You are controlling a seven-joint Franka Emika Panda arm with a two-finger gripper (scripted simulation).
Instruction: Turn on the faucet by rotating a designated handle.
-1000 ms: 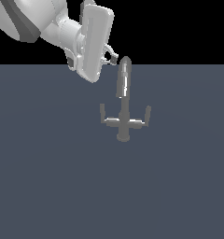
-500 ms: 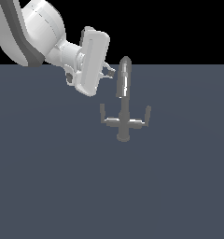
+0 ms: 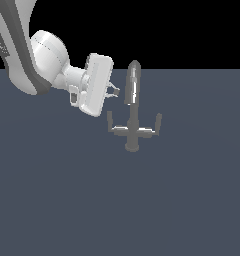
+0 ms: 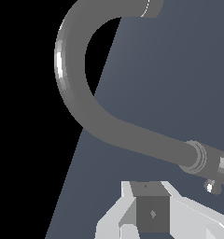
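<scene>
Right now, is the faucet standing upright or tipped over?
Upright: the faucet rises straight from its round base, spout arching on top, both side arms level.

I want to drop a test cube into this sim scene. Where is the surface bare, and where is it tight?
The grey surface is bare all across the near side, below the faucet, and out to the exterior view's right of its right arm. It is crowded at the exterior view's left of the spout, where the fingers hover just above the handle.
</scene>
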